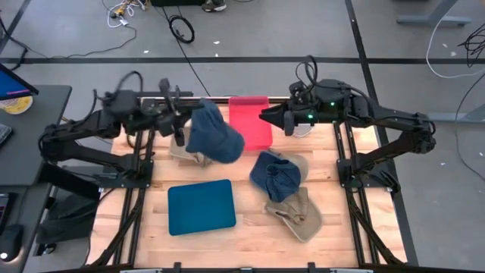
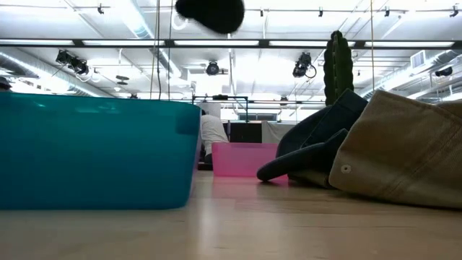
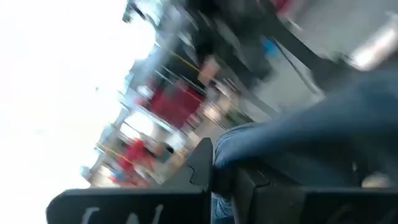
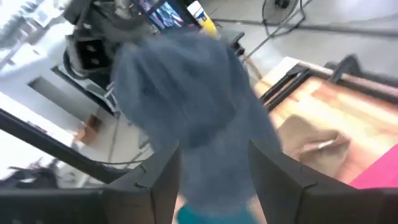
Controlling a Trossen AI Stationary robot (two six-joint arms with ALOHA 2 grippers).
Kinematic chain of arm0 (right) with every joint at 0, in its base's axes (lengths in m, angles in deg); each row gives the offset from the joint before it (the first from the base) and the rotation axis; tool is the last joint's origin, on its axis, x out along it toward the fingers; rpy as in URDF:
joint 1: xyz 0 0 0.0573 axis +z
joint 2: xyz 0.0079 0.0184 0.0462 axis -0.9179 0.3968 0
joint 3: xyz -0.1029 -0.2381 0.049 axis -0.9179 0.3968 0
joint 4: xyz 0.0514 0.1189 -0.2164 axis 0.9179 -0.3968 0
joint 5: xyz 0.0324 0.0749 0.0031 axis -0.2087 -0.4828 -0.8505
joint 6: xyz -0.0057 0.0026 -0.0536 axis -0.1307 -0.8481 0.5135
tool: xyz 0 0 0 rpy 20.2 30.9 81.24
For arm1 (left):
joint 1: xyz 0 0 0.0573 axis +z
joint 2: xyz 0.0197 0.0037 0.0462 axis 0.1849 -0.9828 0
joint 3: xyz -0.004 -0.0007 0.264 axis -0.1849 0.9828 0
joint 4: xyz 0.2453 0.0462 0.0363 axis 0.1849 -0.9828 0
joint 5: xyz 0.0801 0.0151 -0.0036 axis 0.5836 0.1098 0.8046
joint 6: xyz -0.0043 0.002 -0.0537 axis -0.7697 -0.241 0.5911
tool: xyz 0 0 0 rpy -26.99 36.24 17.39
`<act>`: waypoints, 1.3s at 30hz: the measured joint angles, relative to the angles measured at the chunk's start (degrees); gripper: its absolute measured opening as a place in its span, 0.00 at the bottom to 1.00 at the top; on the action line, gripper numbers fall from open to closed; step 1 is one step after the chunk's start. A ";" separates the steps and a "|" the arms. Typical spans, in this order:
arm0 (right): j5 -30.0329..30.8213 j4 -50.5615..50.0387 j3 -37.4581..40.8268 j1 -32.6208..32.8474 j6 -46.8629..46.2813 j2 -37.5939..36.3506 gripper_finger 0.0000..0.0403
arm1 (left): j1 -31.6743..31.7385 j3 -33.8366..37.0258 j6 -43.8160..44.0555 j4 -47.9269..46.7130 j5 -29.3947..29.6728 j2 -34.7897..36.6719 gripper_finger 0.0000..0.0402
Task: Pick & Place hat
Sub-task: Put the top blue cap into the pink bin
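Note:
A blue denim hat (image 1: pixel 214 135) hangs in the air over the table's far left part, with my left gripper (image 1: pixel 179 121) shut on it; its underside (image 2: pixel 209 13) shows at the top of the low view. My right gripper (image 1: pixel 265 116) stands open above the pink bin (image 1: pixel 250 125) at the far edge, its fingers (image 4: pixel 165 180) apart with nothing between them. A second blue hat (image 1: pixel 274 173) rests on a tan hat (image 1: pixel 299 214) at the table's middle right. Another tan hat (image 1: pixel 188 155) lies on the wood under the held one. My left gripper pinches the denim hat at its left edge (image 3: pixel 231 148) between its two fingers (image 3: pixel 199 171). The fingers reach in about level from the table's left. The hat is lifted clear of the table and bulges out to the right of the fingers (image 1: pixel 220 140). Brim or crown, I cannot tell.
A teal bin (image 1: pixel 201 206) stands at the near left of the table and fills the low view's left (image 2: pixel 94 152). The pink bin (image 2: pixel 245 159) sits behind it. Black frame rails (image 1: pixel 345 163) run along both sides of the table.

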State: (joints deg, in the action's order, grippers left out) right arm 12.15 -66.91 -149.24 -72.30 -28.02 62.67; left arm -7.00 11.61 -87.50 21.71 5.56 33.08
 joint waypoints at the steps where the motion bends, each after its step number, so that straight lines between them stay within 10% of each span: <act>1: -0.59 0.17 0.00 0.01 -1.14 -0.19 0.47 | -0.32 -0.70 -1.12 1.81 -0.03 -0.17 0.06; 10: -6.81 0.46 -0.02 0.94 -10.35 -1.19 0.51 | -0.70 -4.60 -7.56 4.46 0.62 -0.24 0.06; 24: -5.71 3.15 0.02 2.21 -15.09 4.58 0.83 | -0.70 -4.71 -10.60 15.47 -0.69 -2.08 0.06; 39: -6.95 21.82 0.04 3.67 -20.57 13.41 0.83 | -0.61 -4.65 -13.80 25.85 -0.99 -4.33 0.06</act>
State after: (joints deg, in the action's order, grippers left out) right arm 5.20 -45.09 -149.20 -68.63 -48.59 76.08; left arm -7.61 6.97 -101.29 47.56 4.57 28.75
